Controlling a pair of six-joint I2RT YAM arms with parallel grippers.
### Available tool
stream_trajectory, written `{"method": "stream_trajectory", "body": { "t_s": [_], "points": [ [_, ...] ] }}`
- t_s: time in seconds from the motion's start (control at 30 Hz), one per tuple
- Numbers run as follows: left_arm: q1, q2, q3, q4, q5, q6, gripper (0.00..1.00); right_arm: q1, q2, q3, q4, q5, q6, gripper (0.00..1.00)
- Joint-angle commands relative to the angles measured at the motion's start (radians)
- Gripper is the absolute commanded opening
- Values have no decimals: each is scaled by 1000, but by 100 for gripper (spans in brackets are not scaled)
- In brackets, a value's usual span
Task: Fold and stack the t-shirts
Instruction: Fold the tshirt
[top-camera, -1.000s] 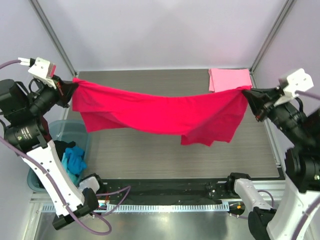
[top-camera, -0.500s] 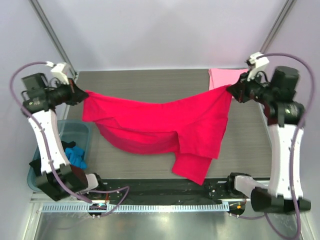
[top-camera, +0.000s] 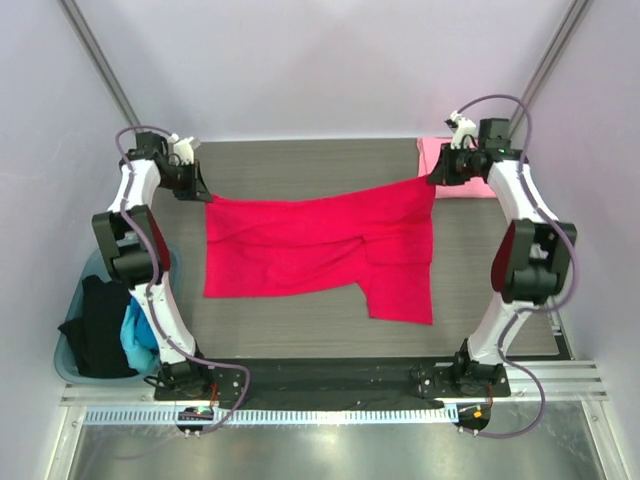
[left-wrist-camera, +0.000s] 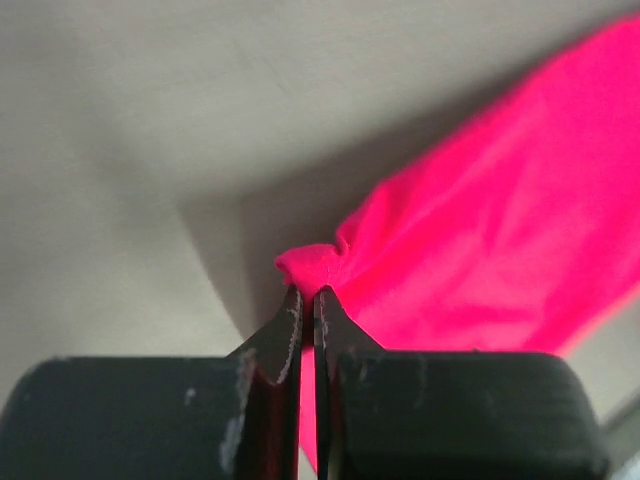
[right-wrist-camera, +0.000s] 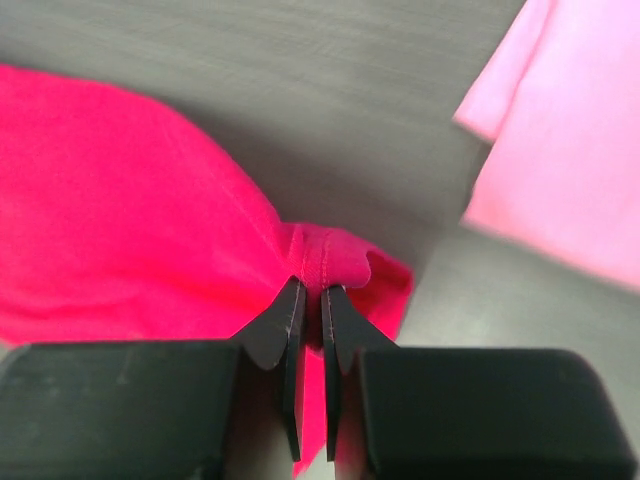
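- The crimson t-shirt (top-camera: 320, 245) now lies spread over the middle of the table (top-camera: 300, 160). A second ago it hung in the air as a sagging band between the two arms.
- Both arms have come down over the table's far end. They sit closer together than before, so the cloth is narrower from side to side.
- The left gripper (top-camera: 203, 190) is clamped on the shirt's far left corner. In the left wrist view its fingers (left-wrist-camera: 290, 335) pinch a small bunched tuft of red cloth.
- The right gripper (top-camera: 433, 179) is clamped on the far right corner. In the right wrist view its fingers (right-wrist-camera: 288, 320) pinch a folded edge of the shirt.
- The flap that dangled toward the near edge half a second ago now rests flat at the shirt's near right.
- The light pink t-shirt (top-camera: 470, 187) lies folded in the far right corner, just beside the right gripper, as before.
- Black cloth (top-camera: 95, 335) and blue cloth (top-camera: 135, 335) sit in the bin (top-camera: 70, 372) at the left.
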Motion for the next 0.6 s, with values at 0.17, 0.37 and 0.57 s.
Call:
{"method": "stream_trajectory", "body": {
  "t_s": [0.17,0.37,0.57],
  "points": [
    [-49,277,358,54,-112,-41,1,32,373,445,62,69,7,1],
    [-68,233,431,63,-126,-69,0,35,421,624,60,71,45,1],
    [-62,-20,369,95,-130,-112,0,35,183,536,65,57,53,1]
  ]
}}
